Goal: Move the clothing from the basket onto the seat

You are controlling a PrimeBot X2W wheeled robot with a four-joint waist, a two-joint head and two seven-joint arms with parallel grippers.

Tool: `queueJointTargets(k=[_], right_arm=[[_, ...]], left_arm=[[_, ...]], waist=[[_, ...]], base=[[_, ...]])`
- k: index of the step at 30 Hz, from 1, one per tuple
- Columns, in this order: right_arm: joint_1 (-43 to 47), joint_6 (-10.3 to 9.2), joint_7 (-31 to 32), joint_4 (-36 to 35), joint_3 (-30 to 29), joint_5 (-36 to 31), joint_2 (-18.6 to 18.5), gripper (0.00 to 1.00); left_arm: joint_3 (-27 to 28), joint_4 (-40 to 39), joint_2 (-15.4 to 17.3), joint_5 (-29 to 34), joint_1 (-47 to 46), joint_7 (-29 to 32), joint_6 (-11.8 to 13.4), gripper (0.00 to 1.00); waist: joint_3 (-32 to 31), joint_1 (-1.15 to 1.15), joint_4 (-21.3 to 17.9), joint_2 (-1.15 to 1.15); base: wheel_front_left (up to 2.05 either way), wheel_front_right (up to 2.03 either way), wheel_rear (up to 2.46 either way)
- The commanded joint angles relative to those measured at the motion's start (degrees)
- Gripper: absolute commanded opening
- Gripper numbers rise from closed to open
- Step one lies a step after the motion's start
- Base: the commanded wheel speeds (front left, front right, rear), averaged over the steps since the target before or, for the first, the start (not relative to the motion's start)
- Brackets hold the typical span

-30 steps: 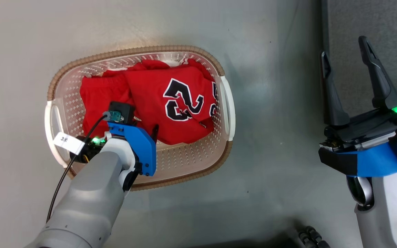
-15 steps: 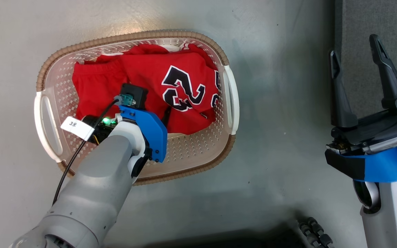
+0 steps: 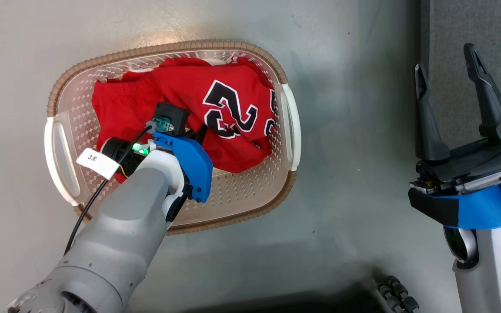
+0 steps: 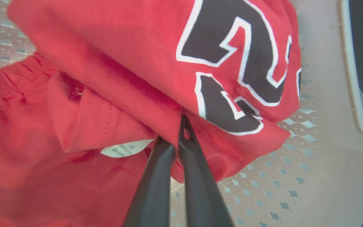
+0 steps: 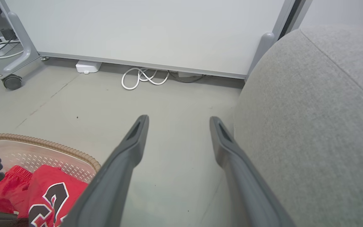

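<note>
The cream basket with its brown rim stands on the floor and holds the clothing. A red jersey with black-and-white numbers lies over a second red garment. My left gripper reaches down into the basket. In the left wrist view that left gripper is shut on a fold at the jersey's near edge, beside a white label. My right gripper hangs open and empty at the edge of the grey seat. The seat rises just right of the right gripper.
Grey floor surrounds the basket. Beyond it stands a white panel on a wheeled frame, with a coiled white cable and a small white box at its foot. A dark ribbed part shows at the head view's bottom edge.
The camera has shifted. My left gripper has pushed further in under the jersey's near edge, and the fabric there has bunched up. The right gripper has stayed open.
</note>
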Motion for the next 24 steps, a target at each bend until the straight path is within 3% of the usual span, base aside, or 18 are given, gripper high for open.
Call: queueJointTargets(k=[1,11,24], right_arm=[[-0.41,0.03,-0.04,0.28,0.04,0.39,0.15,1.0],[-1.35,0.03,-0.03,2.17,0.6,1.05,0.41,1.0],[-0.92,0.03,-0.04,5.82,1.63,2.27,1.16,1.0]], left_arm=[[-0.77,-0.13,0.51,-0.38,-0.83,-0.57,-0.03,0.0],[-3.65,-1.2,0.67,-4.28,0.34,-4.94,-0.03,0.0],[-5.91,-3.05,1.85,-7.16,3.45,-10.15,-0.03,0.0]], waist=[[-0.51,0.0,0.05,0.0],[-4.48,0.0,0.71,0.0],[-14.45,0.0,2.14,0.0]], base=[[0.0,0.0,0.0],[0.0,0.0,0.0],[0.0,0.0,0.0]])
